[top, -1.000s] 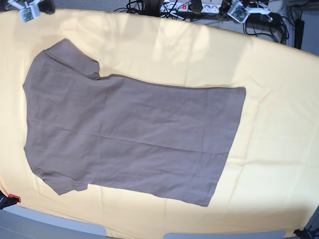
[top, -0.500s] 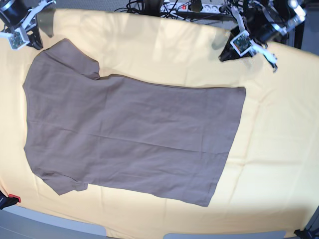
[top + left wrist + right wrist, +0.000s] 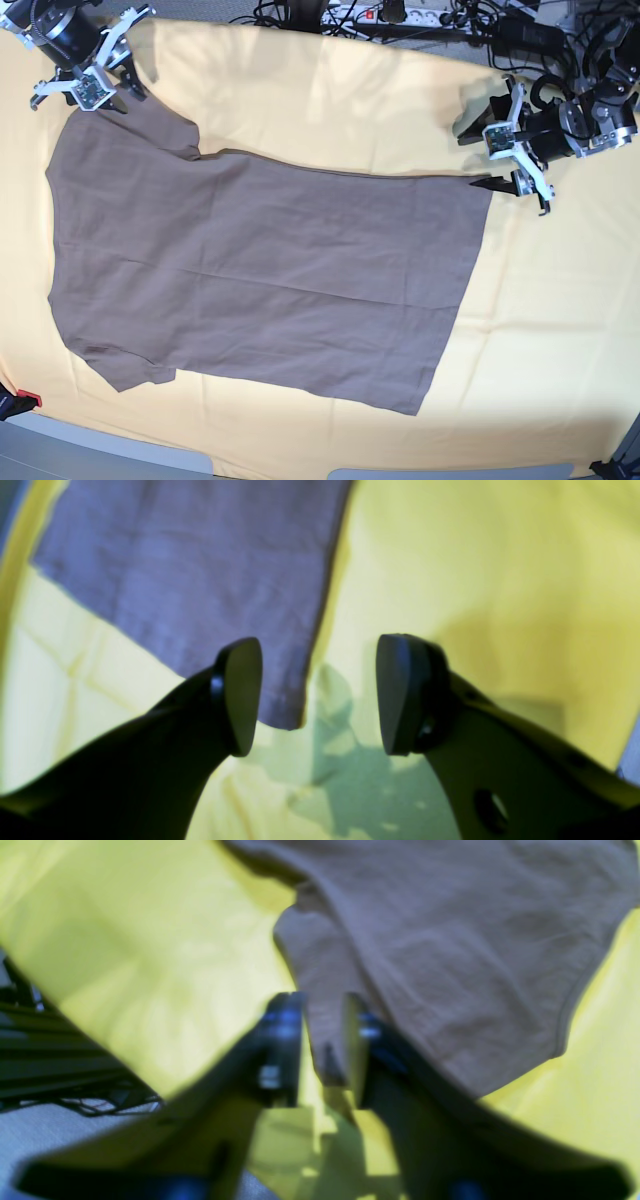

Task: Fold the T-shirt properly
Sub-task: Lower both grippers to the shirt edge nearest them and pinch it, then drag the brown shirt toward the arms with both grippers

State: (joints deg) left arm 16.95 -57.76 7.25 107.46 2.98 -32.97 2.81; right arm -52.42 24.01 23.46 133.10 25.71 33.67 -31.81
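Observation:
The taupe T-shirt (image 3: 260, 270) lies flat on the pale yellow cloth (image 3: 330, 100), collar end to the left and hem to the right. My left gripper (image 3: 480, 155) is open, just above the hem's far corner. In the left wrist view the gripper (image 3: 320, 695) has that corner (image 3: 287, 715) lying next to one finger (image 3: 242, 695). My right gripper (image 3: 118, 92) hovers at the far sleeve (image 3: 150, 120). In the blurred right wrist view the gripper (image 3: 322, 1050) has a narrow gap, and the sleeve's edge (image 3: 325, 1040) shows in it.
Cables and a power strip (image 3: 400, 15) lie beyond the table's far edge. A red-tipped clamp (image 3: 25, 400) sits at the front left corner. The yellow cloth (image 3: 475, 580) spreads bare to the right of the hem and along the front edge.
Both arms came down from the far edge towards the shirt: the left to the hem's far corner, the right to the far sleeve. The shirt has not moved.

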